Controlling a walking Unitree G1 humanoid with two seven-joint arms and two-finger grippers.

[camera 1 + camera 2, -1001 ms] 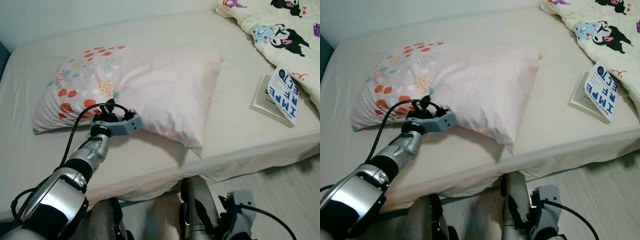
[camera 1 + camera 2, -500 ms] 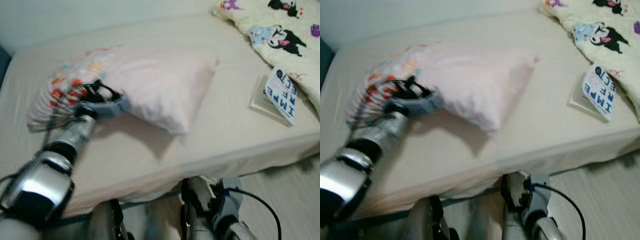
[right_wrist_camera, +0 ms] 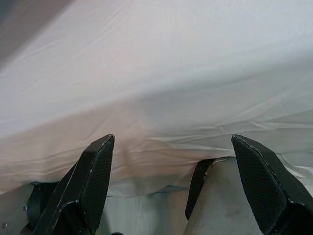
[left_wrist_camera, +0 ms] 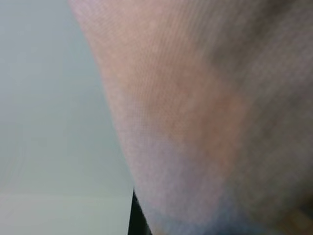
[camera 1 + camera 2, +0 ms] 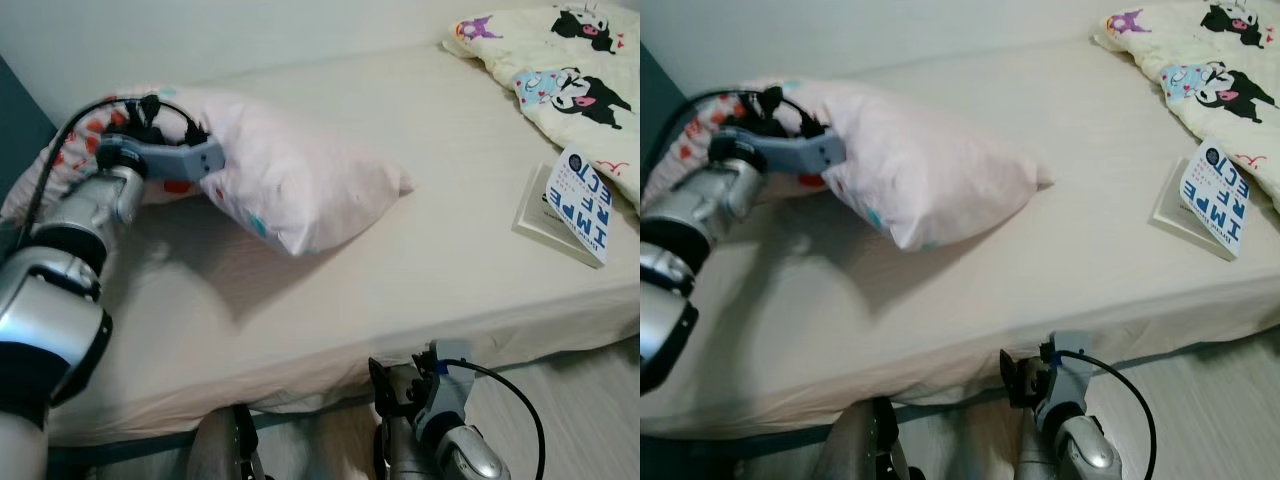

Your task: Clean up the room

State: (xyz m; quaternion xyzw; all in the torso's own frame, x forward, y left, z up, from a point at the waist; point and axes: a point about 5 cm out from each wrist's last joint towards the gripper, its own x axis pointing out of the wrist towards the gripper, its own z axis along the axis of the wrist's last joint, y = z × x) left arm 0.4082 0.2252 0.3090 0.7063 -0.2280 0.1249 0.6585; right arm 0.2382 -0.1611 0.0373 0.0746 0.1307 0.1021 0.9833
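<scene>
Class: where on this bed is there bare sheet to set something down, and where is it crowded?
Bare sheet lies between the pillow and the book, and along the bed's near edge. Crowded: the left hand at the pillow; the blanket beside the book.

Book (image 5: 578, 203), lying on the bed sheet (image 5: 430, 250) just beside the cartoon-print blanket (image 5: 560, 70): cover white and blue, large blue block capitals set sideways to the head camera, in two stacked lines. First line legible as "IMPE". Second line legible as "RFECT", last letters near the cover's edge. A dark round emblem sits at one end of the cover; its wording is too small to read.
</scene>
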